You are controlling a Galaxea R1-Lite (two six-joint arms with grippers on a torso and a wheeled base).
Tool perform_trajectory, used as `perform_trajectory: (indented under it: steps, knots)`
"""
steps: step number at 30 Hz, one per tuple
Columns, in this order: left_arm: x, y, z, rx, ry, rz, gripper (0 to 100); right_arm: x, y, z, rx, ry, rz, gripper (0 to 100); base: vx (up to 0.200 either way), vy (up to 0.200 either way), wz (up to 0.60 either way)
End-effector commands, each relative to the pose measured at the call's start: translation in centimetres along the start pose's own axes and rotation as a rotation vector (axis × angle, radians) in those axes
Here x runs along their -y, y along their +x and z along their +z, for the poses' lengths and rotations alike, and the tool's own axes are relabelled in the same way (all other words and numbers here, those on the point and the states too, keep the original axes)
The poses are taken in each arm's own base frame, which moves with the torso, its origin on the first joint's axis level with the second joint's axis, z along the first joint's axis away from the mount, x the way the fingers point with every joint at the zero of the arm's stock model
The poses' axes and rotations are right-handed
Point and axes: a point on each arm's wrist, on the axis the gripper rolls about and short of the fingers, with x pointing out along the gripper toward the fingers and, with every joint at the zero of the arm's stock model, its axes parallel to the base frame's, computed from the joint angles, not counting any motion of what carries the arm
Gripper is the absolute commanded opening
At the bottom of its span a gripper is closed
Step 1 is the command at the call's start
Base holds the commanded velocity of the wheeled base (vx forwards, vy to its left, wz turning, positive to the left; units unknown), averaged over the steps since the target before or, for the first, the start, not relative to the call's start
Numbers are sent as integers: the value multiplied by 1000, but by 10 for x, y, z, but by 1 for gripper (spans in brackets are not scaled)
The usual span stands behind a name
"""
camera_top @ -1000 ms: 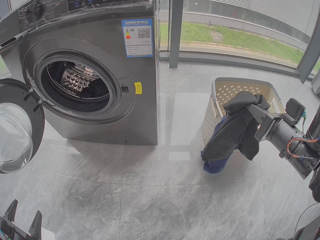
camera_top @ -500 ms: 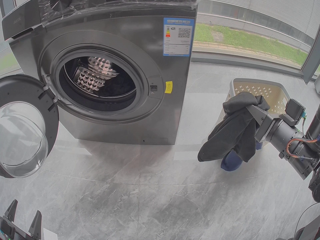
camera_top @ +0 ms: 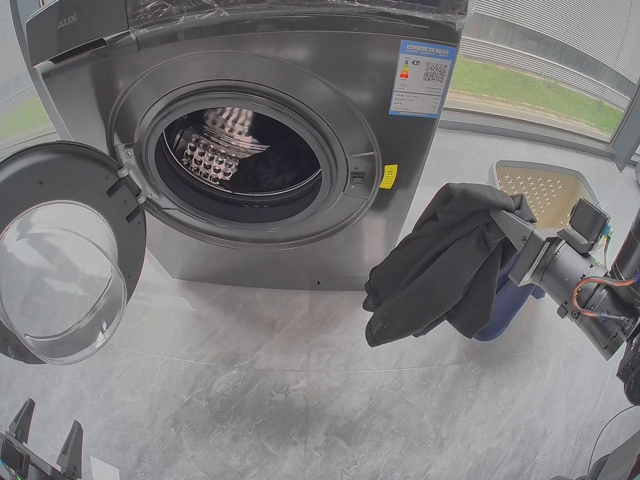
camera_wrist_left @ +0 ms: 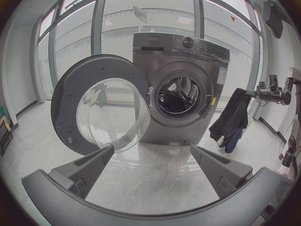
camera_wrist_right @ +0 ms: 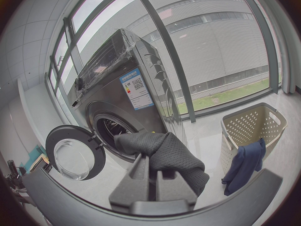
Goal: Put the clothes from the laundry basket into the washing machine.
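- The left gripper (camera_wrist_left: 151, 148) is seen low over the floor, its two fingers spread wide and nothing held.
- One dark grey garment (camera_top: 433, 268) is clamped between the closed fingers of the right gripper (camera_wrist_right: 152, 170) and hangs above the floor.
- One navy garment (camera_wrist_right: 244, 164) is draped over the rim of the single laundry basket (camera_wrist_right: 250, 123).
- One washing machine (camera_top: 267, 55) is seen beyond, with its door (camera_top: 60, 248) swung open.

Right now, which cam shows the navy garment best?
Right wrist view: the navy garment hangs over the laundry basket, unobstructed. Head view has it mostly hidden behind the held grey garment; left wrist view shows a small strip far off.
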Motion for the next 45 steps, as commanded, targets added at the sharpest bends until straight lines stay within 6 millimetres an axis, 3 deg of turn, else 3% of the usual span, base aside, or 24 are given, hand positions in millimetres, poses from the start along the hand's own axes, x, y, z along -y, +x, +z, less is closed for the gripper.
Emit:
perform_trajectory:
  steps: [1,9,32,45]
  knots:
    - [0,0,-5,-2,0,0,100,0,0,0,-1,0,1,0,-200,0,0]
    - [0,0,-5,-2,0,0,100,0,0,-1,-4,0,0,0,-25,0,0]
    - [0,0,-5,-2,0,0,100,0,0,-2,-7,-1,1,0,0,200,0]
    - [0,0,-5,-2,0,0,100,0,0,-3,-9,0,-1,0,0,0,0]
